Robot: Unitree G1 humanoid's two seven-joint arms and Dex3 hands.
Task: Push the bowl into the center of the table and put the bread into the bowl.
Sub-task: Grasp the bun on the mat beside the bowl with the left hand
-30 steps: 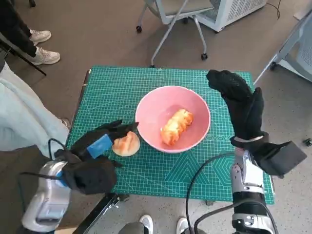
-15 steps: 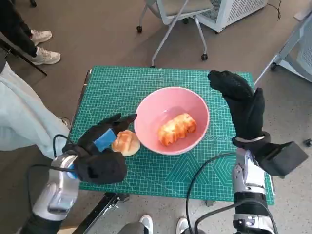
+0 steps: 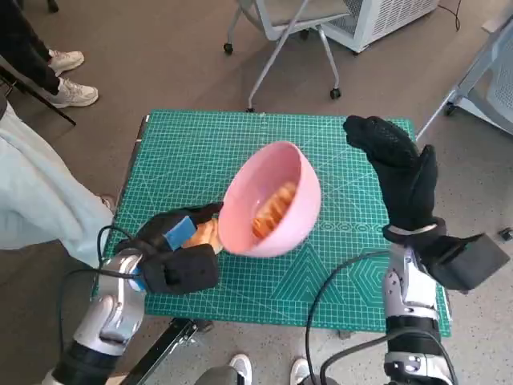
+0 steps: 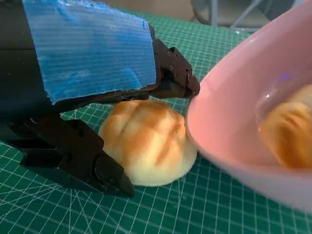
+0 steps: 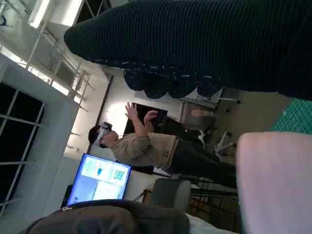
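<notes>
Pink bowl near table centre, tipped up on its edge, rim raised on the robot's right side; golden ridged bread piece inside against the wall. Round browned bread roll on the green mat, touching the bowl's outer wall.

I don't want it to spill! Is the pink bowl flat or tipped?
Tipped: the pink bowl leans with its left rim down by the round bread.

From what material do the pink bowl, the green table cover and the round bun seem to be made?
Pink bowl: likely plastic, smooth, with a faint sheen.
Green table cover: apparently a matte rubbery cutting mat, printed with white grid lines.
Round bun: baked bread or a foam replica; browned, scored top.
</notes>
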